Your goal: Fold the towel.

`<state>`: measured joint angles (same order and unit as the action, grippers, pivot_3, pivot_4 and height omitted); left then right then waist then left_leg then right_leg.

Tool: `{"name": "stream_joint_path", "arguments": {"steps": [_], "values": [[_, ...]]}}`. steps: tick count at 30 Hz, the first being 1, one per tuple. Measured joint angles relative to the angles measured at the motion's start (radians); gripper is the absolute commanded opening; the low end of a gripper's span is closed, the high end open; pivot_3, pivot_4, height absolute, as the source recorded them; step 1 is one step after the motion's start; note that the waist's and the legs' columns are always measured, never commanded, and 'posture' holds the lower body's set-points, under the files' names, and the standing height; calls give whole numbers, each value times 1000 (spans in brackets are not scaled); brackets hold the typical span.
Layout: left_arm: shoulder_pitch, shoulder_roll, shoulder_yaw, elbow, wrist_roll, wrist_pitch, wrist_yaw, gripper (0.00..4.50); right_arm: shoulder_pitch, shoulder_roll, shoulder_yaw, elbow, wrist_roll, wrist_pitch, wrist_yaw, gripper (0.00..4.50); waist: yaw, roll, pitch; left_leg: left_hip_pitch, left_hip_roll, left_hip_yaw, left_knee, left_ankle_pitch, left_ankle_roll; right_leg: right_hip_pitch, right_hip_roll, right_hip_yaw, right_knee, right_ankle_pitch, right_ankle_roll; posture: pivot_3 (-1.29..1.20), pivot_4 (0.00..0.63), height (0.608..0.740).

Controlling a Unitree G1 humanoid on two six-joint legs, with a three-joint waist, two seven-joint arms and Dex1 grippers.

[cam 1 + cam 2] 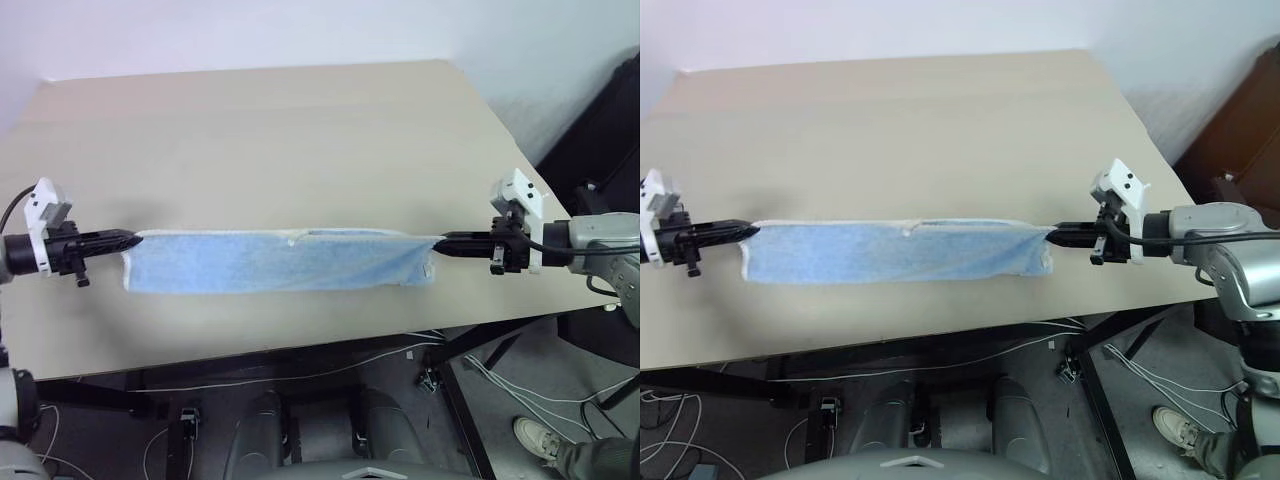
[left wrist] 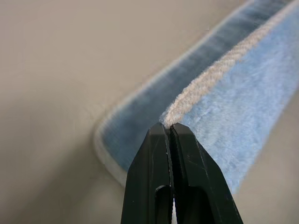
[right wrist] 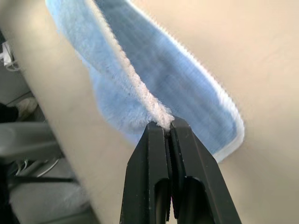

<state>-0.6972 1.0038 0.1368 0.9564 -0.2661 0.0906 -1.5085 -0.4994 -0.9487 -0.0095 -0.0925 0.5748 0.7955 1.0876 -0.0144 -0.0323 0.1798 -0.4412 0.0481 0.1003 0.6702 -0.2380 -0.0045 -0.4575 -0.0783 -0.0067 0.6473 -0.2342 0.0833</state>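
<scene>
1. No readable writing or labels anywhere that I can spot.
2. Left gripper (image 1: 133, 238) is pinched tight on the towel's (image 1: 275, 261) left corner, right on the pale corded edge.
3. The towel hangs stretched between both grippers over the table (image 1: 280, 130), near its front edge. It's light blue, fluffy, doubled over lengthwise.
4. Right gripper (image 1: 443, 241) is clamped on the right corner the same way.
5. The table is tan, smooth and matte.

Both arms spread wide, pointing inward at each other. Left pincer (image 1: 132, 238) and right pincer (image 1: 445, 241) clamped tight, level.
</scene>
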Motion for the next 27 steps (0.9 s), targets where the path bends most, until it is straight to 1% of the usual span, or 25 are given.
{"name": "stream_joint_path", "arguments": {"steps": [4,8,15,23,24,27], "values": [[-47,-35,-36,73,55,-58,-1,52,-64,87,60,135,-63,-43,-11,0,0,0,0,0,0,0,0,0,0,-1,0,0,0,0,1,0,150,740],[-72,-48,-46,127,83,-79,1,52,-107,136,85,215,-105,-74,-7,0,0,0,0,-1,0,0,0,0,0,-1,1,0,0,0,1,0,150,740],[-130,-58,-44,181,106,-105,38,52,-151,186,86,313,-163,-109,-7,0,2,0,0,-1,0,0,0,0,0,-1,1,0,1,1,2,0,150,740],[-134,-61,-44,195,125,-134,62,52,-167,220,86,395,-230,-170,-29,0,-3,0,0,0,0,0,0,0,0,-1,1,0,1,2,3,0,150,740],[-134,-61,-44,198,127,-146,71,18,-169,227,85,397,-235,-174,-32,221,-3,0,0,0,0,0,0,0,0,-1,1,0,1,2,3,0,150,740],[-133,-62,-36,199,126,-148,84,687,-170,233,85,394,-237,-183,-26,934,-1,0,0,-1,0,0,0,0,0,-1,1,0,1,2,3,0,150,740]]}}
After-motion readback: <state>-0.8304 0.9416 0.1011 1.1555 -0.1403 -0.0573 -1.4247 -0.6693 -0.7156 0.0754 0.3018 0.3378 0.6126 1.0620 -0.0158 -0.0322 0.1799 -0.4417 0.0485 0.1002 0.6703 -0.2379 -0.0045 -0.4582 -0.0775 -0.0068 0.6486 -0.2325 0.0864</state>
